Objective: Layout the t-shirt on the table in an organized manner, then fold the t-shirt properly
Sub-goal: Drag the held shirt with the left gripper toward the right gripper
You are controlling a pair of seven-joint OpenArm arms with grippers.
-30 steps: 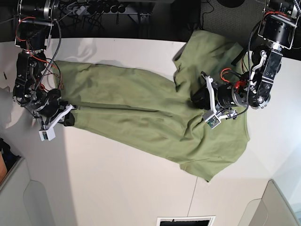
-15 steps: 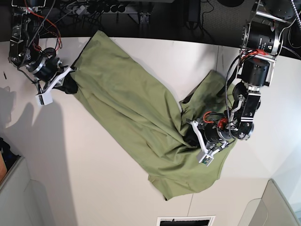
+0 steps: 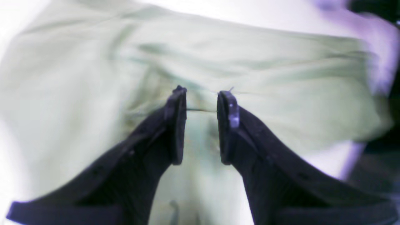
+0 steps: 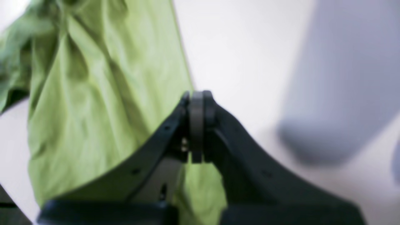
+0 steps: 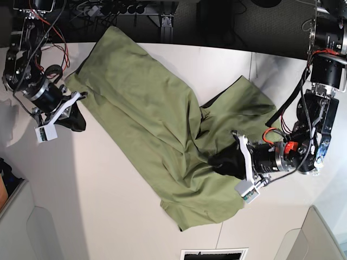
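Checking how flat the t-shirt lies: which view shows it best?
The base view: the whole t-shirt shows, bunched diagonally across the table. The wrist views give only blurred close-ups of cloth at each gripper.

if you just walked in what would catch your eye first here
The olive-green t-shirt sprawled diagonally across the white table, bunched and wrinkled rather than flat. The right gripper is shut and empty near its far corner at the base view's left, while the left gripper hovers part open over a bunched fold at the right.

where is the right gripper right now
In the base view the right gripper is at the left, shut and empty above the table.
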